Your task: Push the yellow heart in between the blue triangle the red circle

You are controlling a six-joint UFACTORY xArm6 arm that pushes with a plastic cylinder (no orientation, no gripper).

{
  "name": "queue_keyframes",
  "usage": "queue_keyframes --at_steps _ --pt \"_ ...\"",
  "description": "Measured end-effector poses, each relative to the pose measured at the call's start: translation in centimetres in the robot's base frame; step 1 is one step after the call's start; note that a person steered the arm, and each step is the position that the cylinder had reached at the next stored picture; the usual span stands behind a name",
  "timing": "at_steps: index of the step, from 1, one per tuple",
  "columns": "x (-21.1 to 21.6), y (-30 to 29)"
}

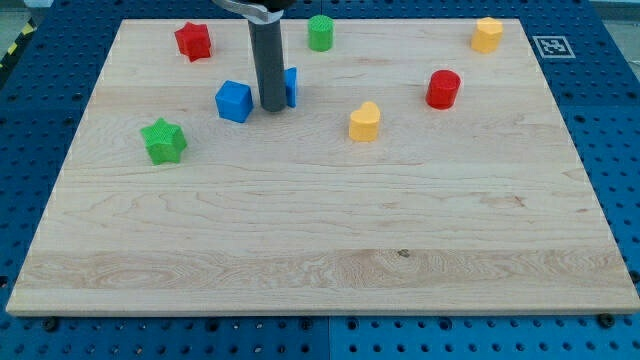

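The yellow heart lies on the wooden board right of centre in the upper half. The red circle stands up and to its right. The blue triangle is up and to the heart's left, mostly hidden behind my rod. My tip rests on the board just left of the blue triangle, between it and a blue cube. The tip is well to the left of the yellow heart.
A red star sits at the top left. A green star lies at the left. A green cylinder is at the top centre. A yellow hexagon block is at the top right.
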State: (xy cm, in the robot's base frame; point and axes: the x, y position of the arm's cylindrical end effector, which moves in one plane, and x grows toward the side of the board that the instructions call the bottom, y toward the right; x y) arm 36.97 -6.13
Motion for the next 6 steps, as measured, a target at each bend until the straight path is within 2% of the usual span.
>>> queue_keyframes --at_steps 1,2,3,4,5,6 --pt "3.3 0.4" --pt "5.5 4.9" --pt "5.9 10.5" --pt "5.8 11.1" --pt "3.5 10.7" --pt "4.3 11.9"
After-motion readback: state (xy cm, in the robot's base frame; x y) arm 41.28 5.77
